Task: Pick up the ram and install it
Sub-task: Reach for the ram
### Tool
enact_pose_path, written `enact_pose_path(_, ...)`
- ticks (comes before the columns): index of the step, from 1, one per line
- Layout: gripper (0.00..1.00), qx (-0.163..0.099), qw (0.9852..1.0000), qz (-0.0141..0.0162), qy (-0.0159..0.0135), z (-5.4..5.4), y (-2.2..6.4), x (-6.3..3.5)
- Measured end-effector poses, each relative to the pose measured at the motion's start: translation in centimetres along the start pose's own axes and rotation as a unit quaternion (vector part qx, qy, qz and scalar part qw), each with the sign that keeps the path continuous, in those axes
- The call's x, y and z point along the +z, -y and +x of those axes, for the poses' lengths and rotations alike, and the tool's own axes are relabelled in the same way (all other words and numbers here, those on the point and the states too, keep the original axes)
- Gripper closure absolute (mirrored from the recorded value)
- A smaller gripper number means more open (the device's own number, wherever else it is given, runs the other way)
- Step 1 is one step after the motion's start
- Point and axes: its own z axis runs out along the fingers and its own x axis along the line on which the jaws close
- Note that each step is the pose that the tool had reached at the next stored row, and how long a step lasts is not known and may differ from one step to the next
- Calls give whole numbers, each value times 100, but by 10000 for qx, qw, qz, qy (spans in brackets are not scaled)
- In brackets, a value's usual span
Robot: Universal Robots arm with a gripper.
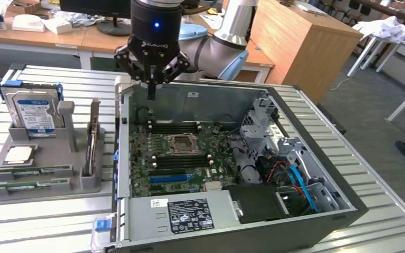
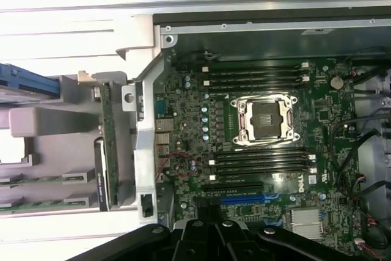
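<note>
Green ram (image 1: 39, 170) lies flat, long axis left-right, toward the exterior view's left of the closed, empty gripper (image 1: 151, 90).

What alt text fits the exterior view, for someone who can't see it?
A robot arm's black gripper, shut and empty, hangs above the edge of an open computer case. On the exterior view's left, a grey tray holds a hard drive and two green memory sticks.

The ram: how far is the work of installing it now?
Nothing looks done: both ram sticks lie in the grey holder, and the motherboard's memory slots are empty. The pincer, shut and holding nothing, hangs above the open computer case. Picking up and installing are left.
</note>
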Motion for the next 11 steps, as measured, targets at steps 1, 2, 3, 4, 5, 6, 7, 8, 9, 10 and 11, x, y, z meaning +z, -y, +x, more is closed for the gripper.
enact_pose_path(1, 90, 0, 10000, 0, 0, 20, 1, 0)
enact_pose_path(2, 90, 0, 10000, 0, 0, 40, 3, 0)
enact_pose_path(3, 90, 0, 10000, 0, 0, 61, 4, -1)
enact_pose_path(4, 90, 0, 10000, 1, 0, 79, 6, -2)
enact_pose_path(5, 90, -1, 10000, 0, 0, 102, 8, -1)
enact_pose_path(6, 90, 0, 10000, 0, 0, 123, 9, -1)
enact_pose_path(7, 90, 0, 10000, 0, 0, 144, 11, -2)
enact_pose_path(8, 90, 0, 10000, 0, 0, 166, 12, -2)
enact_pose_path(9, 90, 0, 10000, 0, 0, 188, 14, -3)
enact_pose_path(10, 90, 0, 10000, 0, 0, 210, 16, -3)
enact_pose_path(11, 90, 0, 10000, 0, 0, 233, 17, -3)
